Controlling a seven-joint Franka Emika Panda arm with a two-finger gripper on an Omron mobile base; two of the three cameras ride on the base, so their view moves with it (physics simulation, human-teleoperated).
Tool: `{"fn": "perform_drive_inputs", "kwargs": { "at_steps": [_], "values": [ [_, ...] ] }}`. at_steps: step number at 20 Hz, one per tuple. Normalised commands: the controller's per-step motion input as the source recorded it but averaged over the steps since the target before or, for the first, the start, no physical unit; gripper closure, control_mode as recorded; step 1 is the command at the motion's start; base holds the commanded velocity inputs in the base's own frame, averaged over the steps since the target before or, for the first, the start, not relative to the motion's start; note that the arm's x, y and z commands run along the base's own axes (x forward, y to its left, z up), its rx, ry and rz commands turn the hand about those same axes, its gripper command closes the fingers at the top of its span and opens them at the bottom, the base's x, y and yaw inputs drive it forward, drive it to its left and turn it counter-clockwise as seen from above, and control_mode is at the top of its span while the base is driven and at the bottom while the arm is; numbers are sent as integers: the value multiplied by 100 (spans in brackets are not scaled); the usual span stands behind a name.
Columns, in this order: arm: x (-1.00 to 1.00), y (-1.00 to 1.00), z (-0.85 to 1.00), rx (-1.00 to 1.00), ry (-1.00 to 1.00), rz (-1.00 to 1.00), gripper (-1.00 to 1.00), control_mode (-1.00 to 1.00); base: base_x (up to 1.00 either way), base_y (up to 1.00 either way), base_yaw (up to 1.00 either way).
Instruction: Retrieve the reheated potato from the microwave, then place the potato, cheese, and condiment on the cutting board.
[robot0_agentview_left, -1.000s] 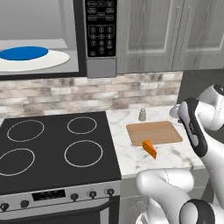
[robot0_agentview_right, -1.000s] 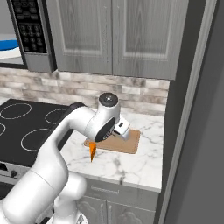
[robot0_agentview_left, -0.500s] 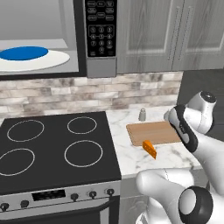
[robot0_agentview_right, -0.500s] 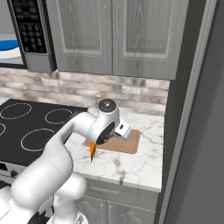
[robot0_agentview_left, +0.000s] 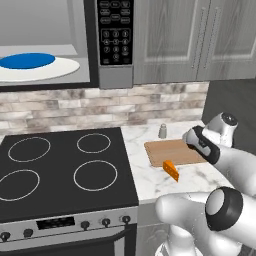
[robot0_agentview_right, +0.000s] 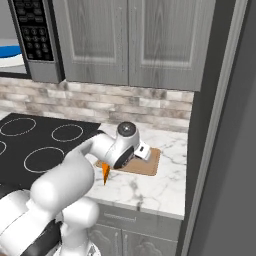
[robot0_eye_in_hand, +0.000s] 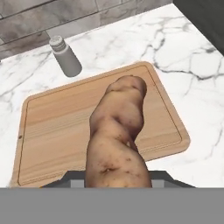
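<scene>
1. From the left base view, my arm reached over the marble counter (robot0_agentview_left: 150, 182); the cutting board (robot0_agentview_left: 167, 151) lay beside the black stove (robot0_agentview_left: 65, 170), the cheese (robot0_agentview_left: 171, 170) at its front edge, the condiment (robot0_agentview_left: 162, 131) behind it, and the microwave (robot0_agentview_left: 65, 45) stood open with a blue plate (robot0_agentview_left: 27, 60) inside.
2. From the right base view, grey cabinets (robot0_agentview_right: 135, 45) hung above a brick backsplash (robot0_agentview_right: 100, 102).
3. In the hand view, my gripper (robot0_eye_in_hand: 116, 177) was clamped on the potato (robot0_eye_in_hand: 118, 135), above the board.

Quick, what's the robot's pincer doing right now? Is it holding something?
Pincer: closed on the potato, holding it above the cutting board.
</scene>
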Motion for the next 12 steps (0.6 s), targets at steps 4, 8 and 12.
{"fn": "perform_drive_inputs", "kwargs": {
  "at_steps": [4,8,12],
  "values": [
    [26,-17,-20,-1,0,12,100,-100,0,0,0],
    [22,-3,-16,-5,0,8,100,-100,0,0,0],
    [25,-12,-17,-4,0,8,100,-100,0,0,0]
  ]
}}
